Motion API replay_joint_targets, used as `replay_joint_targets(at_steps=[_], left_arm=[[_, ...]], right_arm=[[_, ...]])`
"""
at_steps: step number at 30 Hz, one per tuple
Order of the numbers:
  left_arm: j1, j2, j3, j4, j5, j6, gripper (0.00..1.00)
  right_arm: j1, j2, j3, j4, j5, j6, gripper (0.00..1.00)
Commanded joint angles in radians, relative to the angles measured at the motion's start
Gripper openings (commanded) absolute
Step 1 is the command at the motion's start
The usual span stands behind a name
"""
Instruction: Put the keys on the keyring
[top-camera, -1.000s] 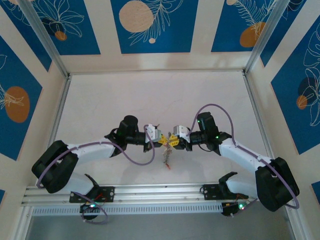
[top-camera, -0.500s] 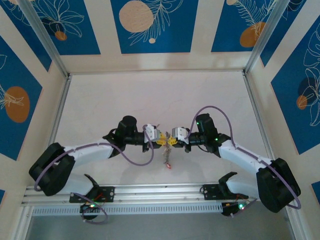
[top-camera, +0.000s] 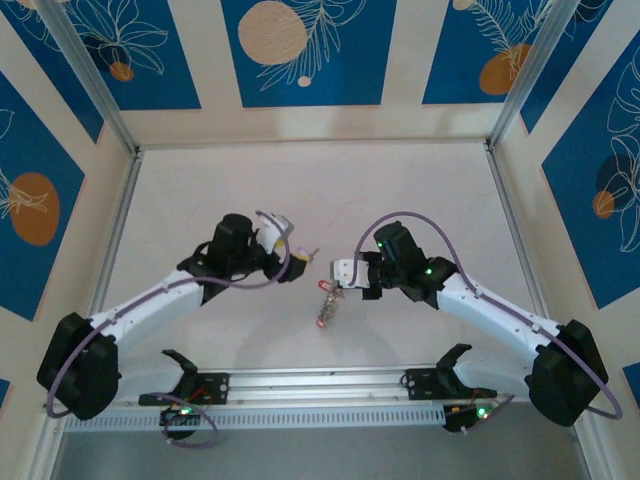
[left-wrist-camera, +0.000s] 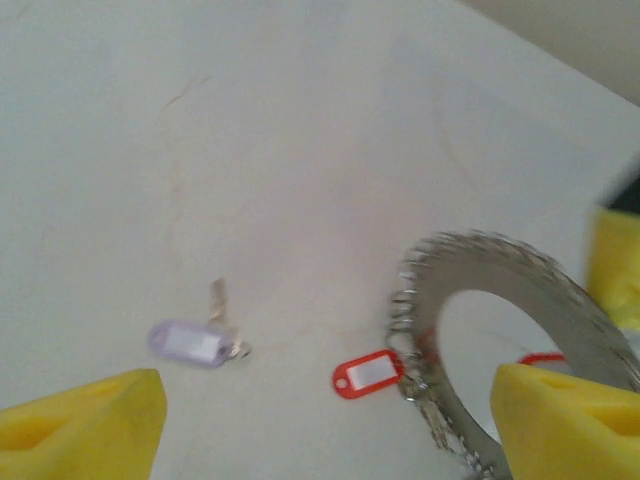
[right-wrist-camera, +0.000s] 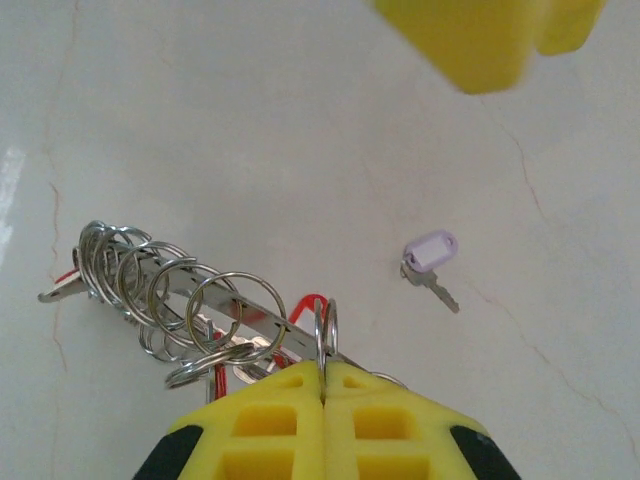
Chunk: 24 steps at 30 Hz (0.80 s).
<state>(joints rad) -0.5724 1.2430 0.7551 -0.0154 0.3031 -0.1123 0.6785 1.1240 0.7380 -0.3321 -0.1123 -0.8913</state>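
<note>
keyring (left-wrist-camera: 500, 262) rim pinched by right fingers (right-wrist-camera: 275, 410)

Flat grey keyring (left-wrist-camera: 500, 262) with wide hole and jagged rim, red-tagged key (left-wrist-camera: 365, 375) hanging at its edge, lilac-tagged key (left-wrist-camera: 190, 342) lying apart.

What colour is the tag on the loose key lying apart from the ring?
The tag is pale lilac, clearest in the right wrist view.

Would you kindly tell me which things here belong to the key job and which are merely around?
Job: keyring, held in the shut right gripper; red-tagged key on it; lilac-tagged key loose on the table; open left gripper.
Merely around: metal rail, patterned walls.
</note>
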Motion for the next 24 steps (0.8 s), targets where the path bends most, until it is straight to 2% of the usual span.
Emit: replay_joint_targets(at_steps=[1, 6, 12, 24], left_arm=[[0.038, 0.091, 0.119, -0.236, -0.128, -0.255, 0.83], [0.043, 0.178, 0.136, -0.233, -0.097, -0.347, 0.81], [0.042, 0.239, 0.139, -0.205, -0.124, -0.371, 0.71], [0.017, 0.337, 0.148, -0.127, -0.091, -0.345, 0.61]], right_arm=[[0.025, 0.031, 0.075, -0.169, 0.141, -0.046, 0.0], [0.033, 0.066, 0.183, -0.372, 0.255, -0.105, 0.0], [0.027, 0.071, 0.259, -0.511, 0.269, -0.099, 0.0], [-0.025, 0.074, 0.264, -0.494, 0.217, -0.051, 0.0]])
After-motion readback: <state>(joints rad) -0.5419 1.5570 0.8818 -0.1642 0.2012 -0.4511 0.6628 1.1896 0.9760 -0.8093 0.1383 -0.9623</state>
